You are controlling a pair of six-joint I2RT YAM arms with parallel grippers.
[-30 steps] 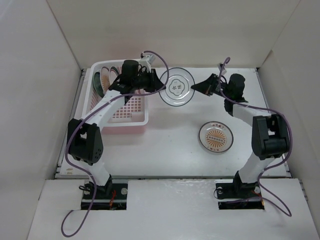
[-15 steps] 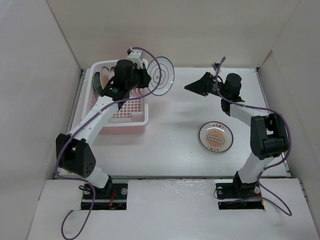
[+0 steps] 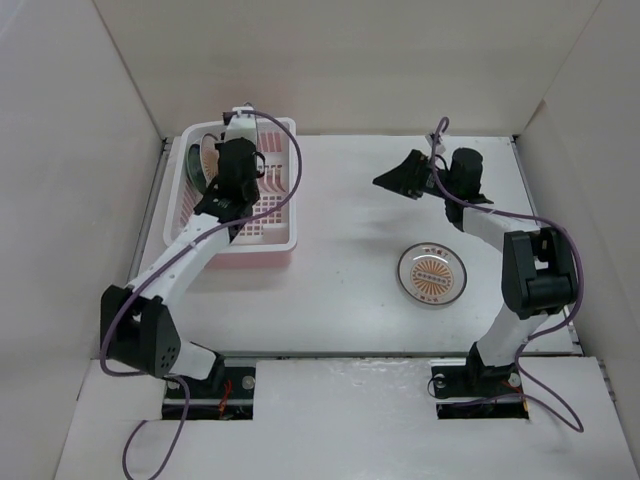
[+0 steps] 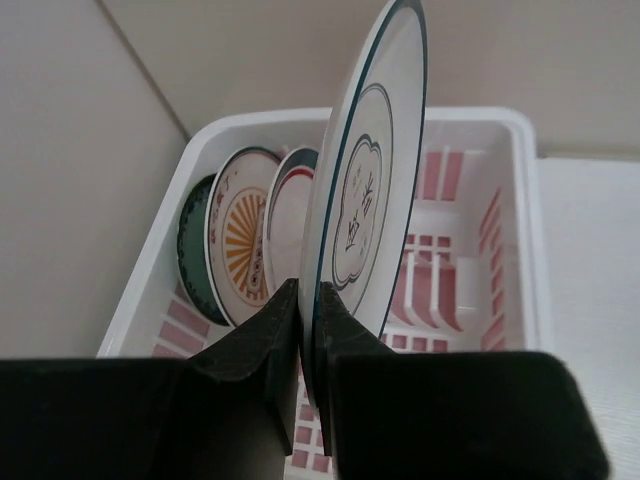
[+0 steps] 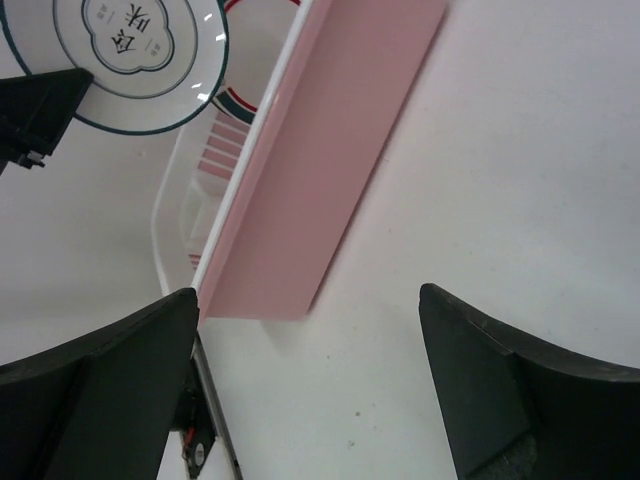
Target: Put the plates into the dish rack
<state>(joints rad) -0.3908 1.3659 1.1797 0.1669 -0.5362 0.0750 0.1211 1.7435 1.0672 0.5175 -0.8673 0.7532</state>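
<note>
A: What does the table look like?

B: The table point(image 3: 350, 260) is a plain white surface seen from above, boxed in by pale walls point(image 3: 80, 150) on the left, far and right sides.

A: What rests on it?

B: Two things. A pale pink rack point(image 3: 255, 257) with a white rim stands in the far left corner, near the left wall. A round plate point(image 3: 433, 275) with an orange sunburst centre lies flat and face up on the right half, well apart from the rack.

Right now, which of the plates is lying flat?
The round orange-sunburst plate alone on the white table; the other plates stand on edge at the pale pink plastic dish rack.
</note>
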